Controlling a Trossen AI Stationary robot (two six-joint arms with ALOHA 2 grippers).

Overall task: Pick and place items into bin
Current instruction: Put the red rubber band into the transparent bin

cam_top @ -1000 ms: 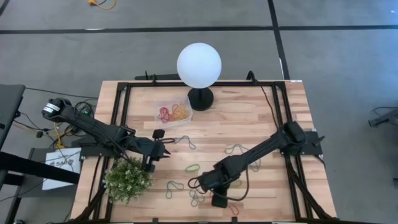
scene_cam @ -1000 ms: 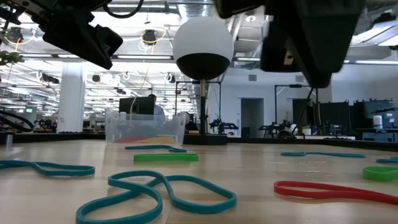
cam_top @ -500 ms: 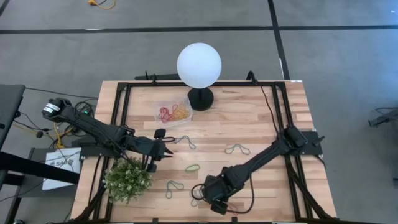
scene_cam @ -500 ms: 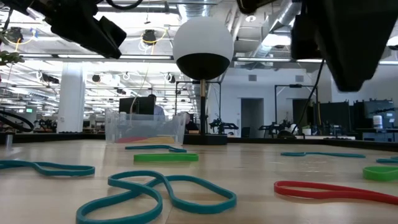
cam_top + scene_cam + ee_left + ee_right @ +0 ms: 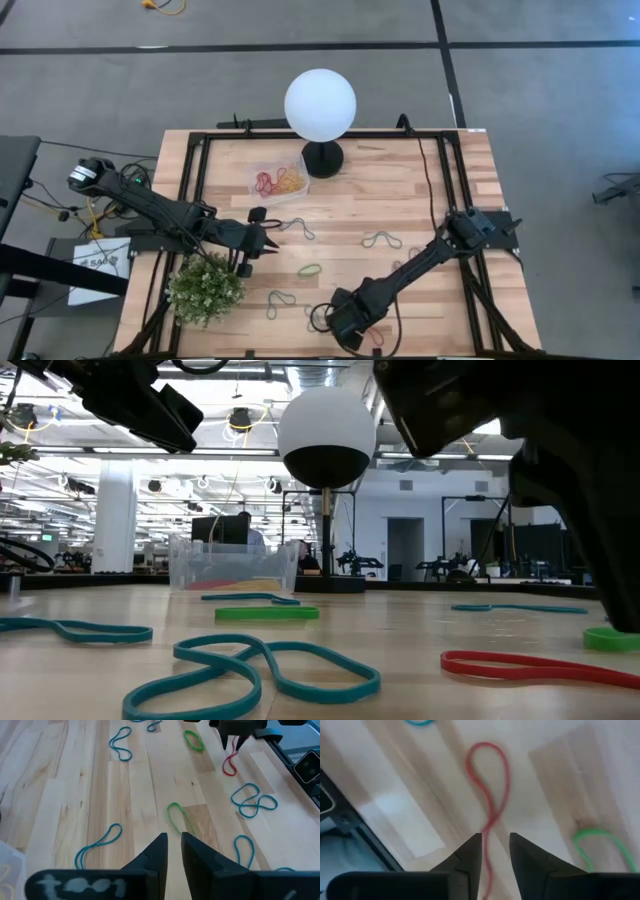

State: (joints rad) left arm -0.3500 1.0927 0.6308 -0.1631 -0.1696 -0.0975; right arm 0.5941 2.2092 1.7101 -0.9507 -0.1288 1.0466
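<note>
Two fingers of right claw (image 5: 495,842) straddle red band (image 5: 490,785) near table edge (image 5: 375,840).

Bkgd inventory for you: light wood-plank table (image 5: 400,200) w/ black frame rails, standing on grey floor (image 5: 540,100) crossed by dark lines; white globe lamp (image 5: 320,105) on black base at table's far edge, green leafy plant (image 5: 205,288) at the near-left corner. Beyond the table you've got an open lab/office hall: white column (image 5: 113,510), exposed ceiling ducts w/ strip lights (image 5: 230,452), a doorway (image 5: 405,548), dark equipment racks (image 5: 545,550) along the far wall.
</note>
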